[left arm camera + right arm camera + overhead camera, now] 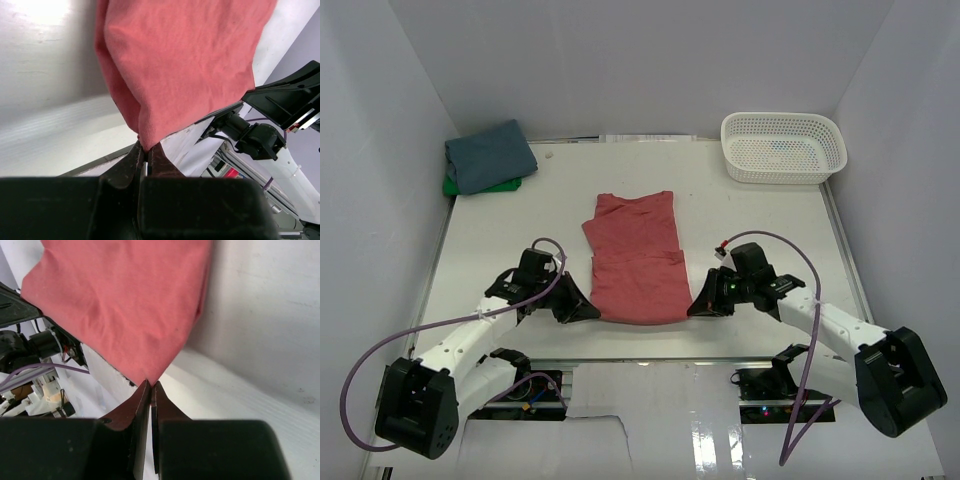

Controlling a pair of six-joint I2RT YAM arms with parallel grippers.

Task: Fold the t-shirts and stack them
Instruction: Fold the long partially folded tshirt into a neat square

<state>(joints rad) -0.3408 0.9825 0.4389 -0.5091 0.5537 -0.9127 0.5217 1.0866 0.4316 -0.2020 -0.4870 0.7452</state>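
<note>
Lying in the middle of the white table is the red t-shirt. It is folded into a long shape. Its neck end points to the far side and its bottom edge is close to the robot.

The left gripper is at the near left corner of the red t-shirt. In the left wrist view its two fingers are squeezed tight together, with the tip of the cloth pinched between them.

The right gripper is at the near right corner. In the right wrist view its fingers are shut tight too, and the point of the cloth goes in between the tips.

Both grippers are held a little above the table, one on each side of the shirt.

Far away in the back left corner, the blue t-shirt sits folded on top of the green t-shirt. Only a bit of green peeks out.

A white basket stands in the back right corner, well apart from the red shirt.

Purple cables loop out from both arms, off to the sides.
</note>
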